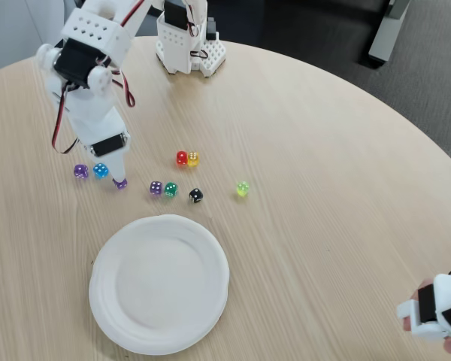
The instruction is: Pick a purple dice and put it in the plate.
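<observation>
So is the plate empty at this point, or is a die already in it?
Empty. The white plate shows only bare surface; every die, including the purple one at the fingers, sits on the table.

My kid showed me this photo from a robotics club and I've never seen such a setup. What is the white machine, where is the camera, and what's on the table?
The white machine is a small robot arm; its base stands at the far edge of the round wooden table. A fixed camera looks down from above and in front. The gripper is lowered onto a purple die; whether it grips it I cannot tell. Nearby lie two more purple dice, a blue die, and red, orange, green, black and yellow-green ones. The white paper plate is empty. Another white device sits at bottom right.
</observation>
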